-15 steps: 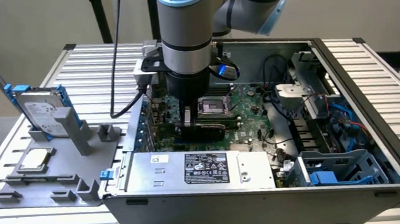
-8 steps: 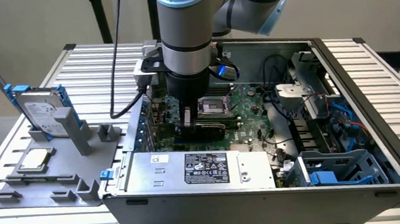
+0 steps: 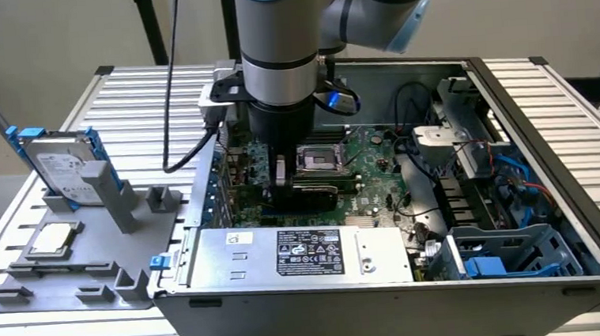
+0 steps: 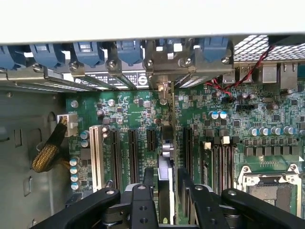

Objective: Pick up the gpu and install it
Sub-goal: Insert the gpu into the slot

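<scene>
Standing edge-up in a motherboard expansion slot, the gpu, seen from the wrist view as a thin card running from between the fingers toward the rear of the case, its silver bracket reaching up to the row of blue slot latches. Flanking the card's near end with one black finger on each side, parted a little, narrow gaps showing beside the card; gripping or just released, cannot tell. Reaching straight down into the open computer case in the exterior view, the arm hanging over the green board beside the CPU socket. Lying flat on the slatted desk, the case, with the silver power supply along its near edge. Sitting at the exterior view's left, a grey fixture holding an upright hard drive with blue rails and a small square CPU chip.
</scene>
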You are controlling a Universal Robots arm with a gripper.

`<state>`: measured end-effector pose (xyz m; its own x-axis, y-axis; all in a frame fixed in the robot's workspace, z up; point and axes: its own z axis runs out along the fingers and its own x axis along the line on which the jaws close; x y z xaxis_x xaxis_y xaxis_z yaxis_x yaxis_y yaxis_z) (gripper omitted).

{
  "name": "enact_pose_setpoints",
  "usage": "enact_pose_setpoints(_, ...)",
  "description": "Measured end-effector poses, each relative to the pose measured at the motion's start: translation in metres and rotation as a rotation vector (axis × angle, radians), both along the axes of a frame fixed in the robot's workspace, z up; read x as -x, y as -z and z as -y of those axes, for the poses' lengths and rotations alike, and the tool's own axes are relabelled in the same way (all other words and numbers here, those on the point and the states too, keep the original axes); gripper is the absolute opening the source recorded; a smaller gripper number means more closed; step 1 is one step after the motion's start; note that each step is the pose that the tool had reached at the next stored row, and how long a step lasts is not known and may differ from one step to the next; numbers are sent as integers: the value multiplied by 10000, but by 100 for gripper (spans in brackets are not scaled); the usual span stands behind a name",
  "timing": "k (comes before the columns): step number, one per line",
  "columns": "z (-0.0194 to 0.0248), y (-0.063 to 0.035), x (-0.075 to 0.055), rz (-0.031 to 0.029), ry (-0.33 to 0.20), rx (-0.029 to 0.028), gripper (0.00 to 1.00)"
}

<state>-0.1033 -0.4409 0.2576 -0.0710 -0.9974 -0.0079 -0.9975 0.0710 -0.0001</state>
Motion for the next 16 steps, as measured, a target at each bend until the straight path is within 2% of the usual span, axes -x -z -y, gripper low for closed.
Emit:
enact_pose_setpoints(6, 0, -220, 0, -10, 0, 1, 35)
enact_pose_setpoints(8, 0, -262, 0, -11, -1, 1, 32)
enact_pose_setpoints(10, 0, -270, 0, -9, 0, -3, 19)
enact_pose_setpoints(11, 0, -270, 0, -11, -2, -4, 19)
enact_pose_setpoints(12, 0, -271, 0, -11, -2, -4, 11)
enact_pose_setpoints(16, 0, -272, 0, -12, -2, -2, 11)
